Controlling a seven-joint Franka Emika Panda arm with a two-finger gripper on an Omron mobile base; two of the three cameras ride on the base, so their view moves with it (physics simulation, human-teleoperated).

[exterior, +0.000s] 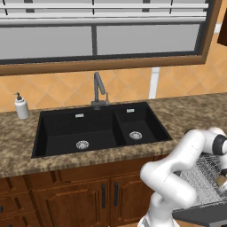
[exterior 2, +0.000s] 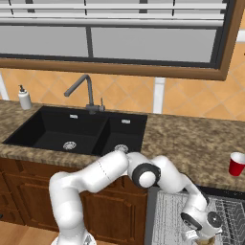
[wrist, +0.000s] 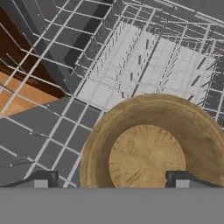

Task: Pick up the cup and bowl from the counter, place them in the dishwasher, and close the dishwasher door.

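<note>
Bowl (wrist: 151, 151) sits right under the gripper (wrist: 113, 179) on the dishwasher rack (wrist: 144, 61), fingers spread wide either side, nothing held, so the bowl drop looks finished. Cup (exterior 2: 236, 164) waits on the tabletop (exterior 2: 191, 139), far right. Next: lift clear, reach for cup, then door.

I see the bowl (wrist: 151, 151), round, shallow and tan-brown, sitting upright with its mouth up on the grey wire rack (wrist: 131, 61) of the dishwasher (exterior 2: 229, 210), which stands open below the counter (exterior 2: 191, 143). The cup (exterior 2: 236, 164), red with a white rim, stands upright on the speckled brown counter, well right of the black sink and just above the dishwasher. I can see the rack pulled out over the lowered door (exterior: 201, 216).
</note>
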